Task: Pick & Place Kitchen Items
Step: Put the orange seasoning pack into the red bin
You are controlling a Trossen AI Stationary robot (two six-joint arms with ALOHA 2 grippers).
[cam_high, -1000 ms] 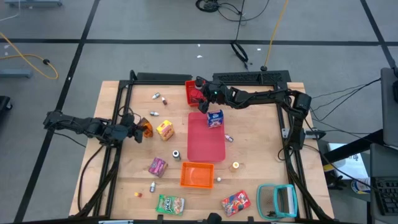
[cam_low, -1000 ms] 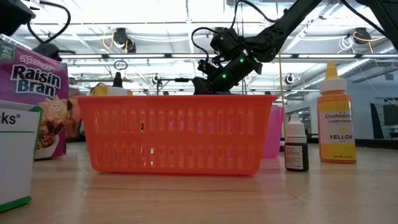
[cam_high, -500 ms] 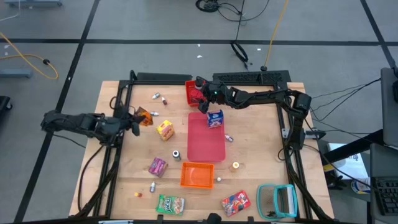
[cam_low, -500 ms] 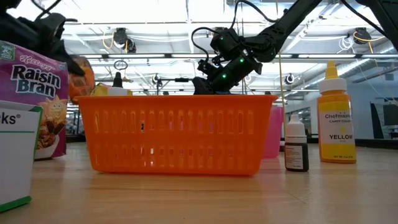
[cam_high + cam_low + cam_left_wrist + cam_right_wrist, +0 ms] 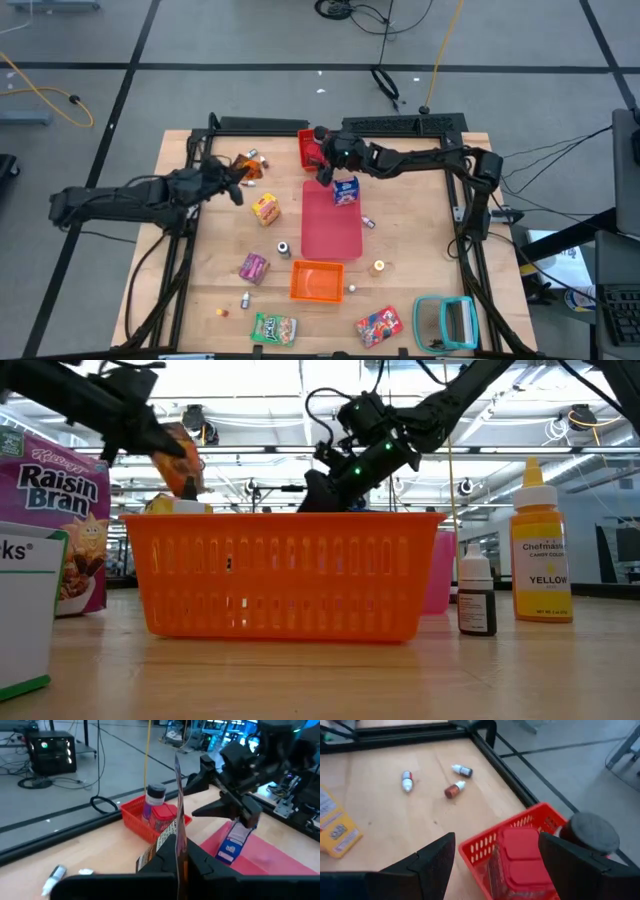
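An orange packet (image 5: 247, 167) is pinched edge-on in the left gripper (image 5: 238, 172) and held clear above the table's far left part, probably so it can be carried toward the red bin (image 5: 311, 149), which already holds jars. The left arm is raised and stretched across the table edge. The right gripper (image 5: 496, 851) is spread wide and hangs over the red bin, near the blue carton (image 5: 346, 190) on the mat (image 5: 330, 232).
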